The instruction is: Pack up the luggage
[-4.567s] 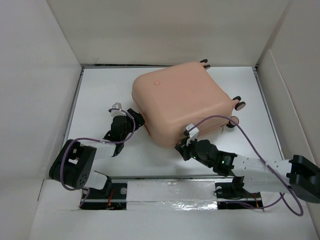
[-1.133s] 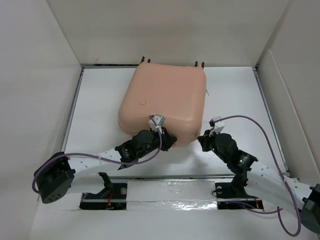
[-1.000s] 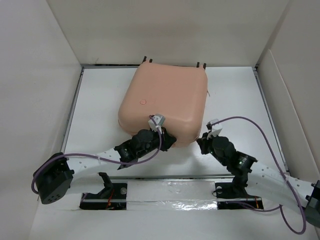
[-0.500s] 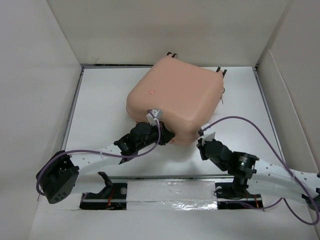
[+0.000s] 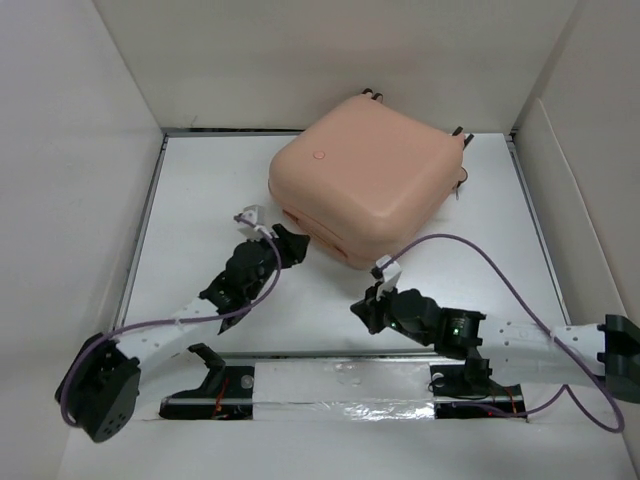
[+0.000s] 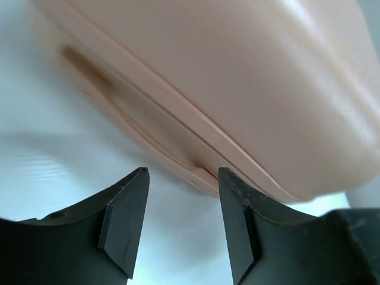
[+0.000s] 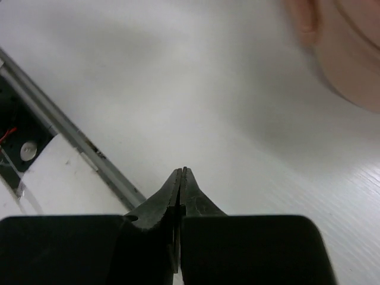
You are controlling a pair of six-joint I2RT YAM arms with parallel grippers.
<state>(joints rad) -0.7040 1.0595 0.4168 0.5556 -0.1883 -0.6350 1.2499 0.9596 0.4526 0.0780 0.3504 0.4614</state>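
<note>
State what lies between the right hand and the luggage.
Only bare white table lies between the right hand and the luggage, as the right wrist view shows.

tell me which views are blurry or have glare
Left wrist: the luggage is close, soft and out of focus. Right wrist: the luggage corner is blurred, with a soft shadow on the table. Top external: sharp, evenly lit, glare only on the foil tape.

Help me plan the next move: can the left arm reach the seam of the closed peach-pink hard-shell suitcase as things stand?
Probably yes. The left pincer stands open, aimed at the seam of the peach-pink hard-shell suitcase, with only bare table between them; the right pincer sits aside, shut.
</note>
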